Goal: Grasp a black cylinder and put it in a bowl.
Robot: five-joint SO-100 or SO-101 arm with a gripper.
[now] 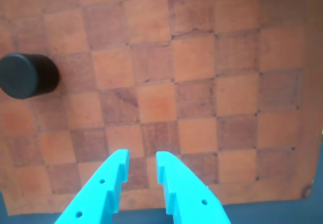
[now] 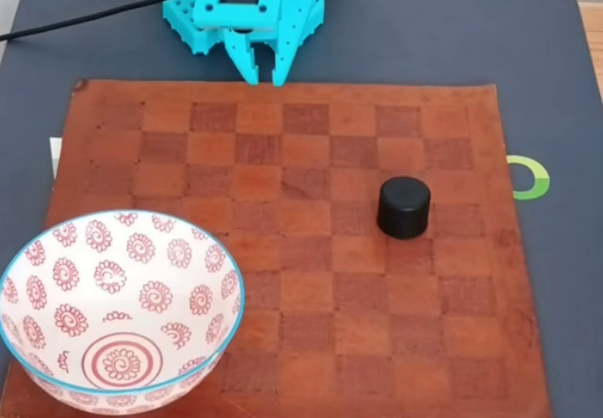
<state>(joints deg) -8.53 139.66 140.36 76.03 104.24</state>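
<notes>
Gripper (image 2: 265, 79) poised at far edge of leather checkerboard (image 2: 283, 296), turquoise jaws narrowly parted, empty. Black cylinder (image 2: 404, 207) upright on board, well apart; patterned bowl (image 2: 57, 249) at near-left corner in fixed view.

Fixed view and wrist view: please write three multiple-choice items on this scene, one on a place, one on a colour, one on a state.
1. In the fixed view, where does the short matte black cylinder stand?
A. inside the bowl
B. on the brown leather chequered board
C. between the claw's fingers

2. What colour is the rim of the large round white ceramic bowl with red spiral flowers?
A. light blue
B. green
C. black

3. What is the state of the turquoise plastic claw?
A. shut on the cylinder
B. holding the bowl
C. empty, fingers apart

Key: 1 B, it stands upright on a board square; 2 A, a light blue edge runs round the bowl; 3 C, the wrist view shows a bare gap between the fingers.
</notes>
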